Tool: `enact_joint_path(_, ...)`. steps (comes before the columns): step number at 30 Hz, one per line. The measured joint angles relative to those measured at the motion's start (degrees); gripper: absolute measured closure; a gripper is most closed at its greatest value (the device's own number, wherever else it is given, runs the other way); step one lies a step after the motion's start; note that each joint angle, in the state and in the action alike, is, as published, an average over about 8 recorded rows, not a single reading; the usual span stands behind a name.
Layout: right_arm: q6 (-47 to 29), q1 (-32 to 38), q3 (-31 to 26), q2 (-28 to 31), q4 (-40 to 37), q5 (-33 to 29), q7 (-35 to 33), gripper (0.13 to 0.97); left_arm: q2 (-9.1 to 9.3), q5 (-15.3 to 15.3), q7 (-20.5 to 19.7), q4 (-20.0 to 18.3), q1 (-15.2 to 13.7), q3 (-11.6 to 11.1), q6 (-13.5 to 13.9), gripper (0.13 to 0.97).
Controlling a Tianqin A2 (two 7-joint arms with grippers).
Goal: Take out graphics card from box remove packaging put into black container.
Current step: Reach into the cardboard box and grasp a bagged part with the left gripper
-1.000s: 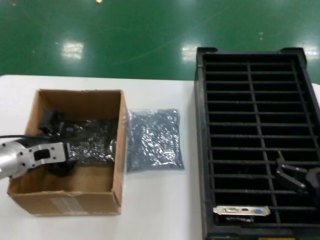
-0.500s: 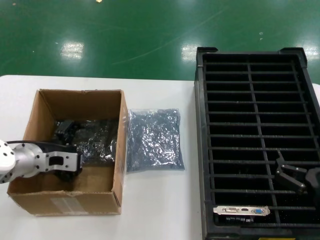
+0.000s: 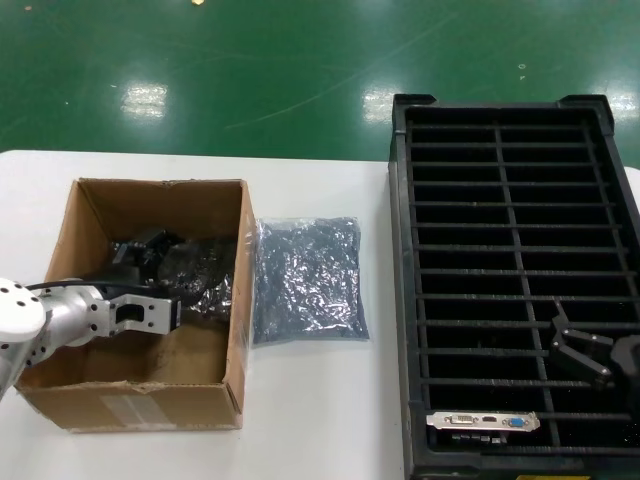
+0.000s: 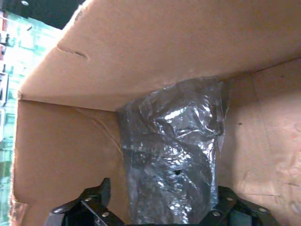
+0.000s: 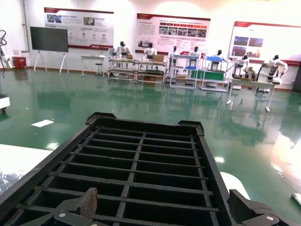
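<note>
The brown cardboard box (image 3: 235, 330) stands on the table at the left. Inside it lies a crinkly grey bag (image 3: 200, 275) with a dark shape in it; the graphics card itself does not show. My left gripper (image 3: 168, 278) is down in the box, open, with one finger on each side of the bag (image 4: 174, 160). In the left wrist view my left gripper (image 4: 162, 209) straddles the bag's near end. My right gripper (image 3: 585, 350) hangs open and empty over the black container (image 3: 400, 300), whose slots show in the lower half of the right wrist view (image 5: 141, 165).
A similar flat bag (image 3: 305, 280) lies on the table between box and container. A look-alike card with a silver bracket (image 3: 485, 421) stands in a near slot of the container. Box walls (image 4: 141, 52) close in around the left gripper.
My left gripper has moved right inside the box, over the bagged item, and the bag now sits between its fingers. The right arm has not moved.
</note>
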Motion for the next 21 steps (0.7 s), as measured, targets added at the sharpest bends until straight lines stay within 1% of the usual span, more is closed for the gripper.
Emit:
enact_joint_path(1, 0.00, 0.00, 0.00, 0.00, 0.00, 0.00, 0.00, 0.129, 0.07, -0.31, 0.59, -0.02, 0.06, -0.24, -0.06, 0.347)
enact_joint_path(2, 0.00, 0.00, 0.00, 0.00, 0.00, 0.00, 0.00, 0.129, 0.09, -0.52, 1.00, -0.12, 0.14, -0.39, -0.10, 0.347)
enact_joint_path(4, 0.00, 0.00, 0.00, 0.00, 0.00, 0.00, 0.00, 0.129, -0.01, -0.71, 1.36, -0.60, 0.42, -0.52, -0.15, 0.397)
enact_joint_path(7, 0.00, 0.00, 0.00, 0.00, 0.00, 0.00, 0.00, 0.129, -0.47, -0.47, 0.78, -1.94, 1.09, -0.34, -0.17, 0.473)
enact_joint_path(10, 0.00, 0.00, 0.00, 0.00, 0.00, 0.00, 0.00, 0.129, -1.28, 0.31, -1.08, -4.24, 2.10, 0.17, -0.15, 0.548)
enact_joint_path(11, 0.00, 0.00, 0.00, 0.00, 0.00, 0.00, 0.00, 0.129, -1.62, 0.68, -1.95, -5.19, 2.51, 0.39, -0.14, 0.548)
enact_joint_path(16, 0.00, 0.00, 0.00, 0.00, 0.00, 0.00, 0.00, 0.129, -3.40, 2.62, -6.56, -10.05, 4.59, 1.51, -0.03, 0.674)
enact_joint_path(19, 0.00, 0.00, 0.00, 0.00, 0.00, 0.00, 0.00, 0.129, -4.21, 3.33, -8.27, -11.96, 5.50, 1.92, -0.04, 0.749)
enact_joint_path(21, 0.00, 0.00, 0.00, 0.00, 0.00, 0.00, 0.00, 0.129, -4.60, 3.56, -8.86, -12.74, 5.92, 2.07, -0.09, 0.766)
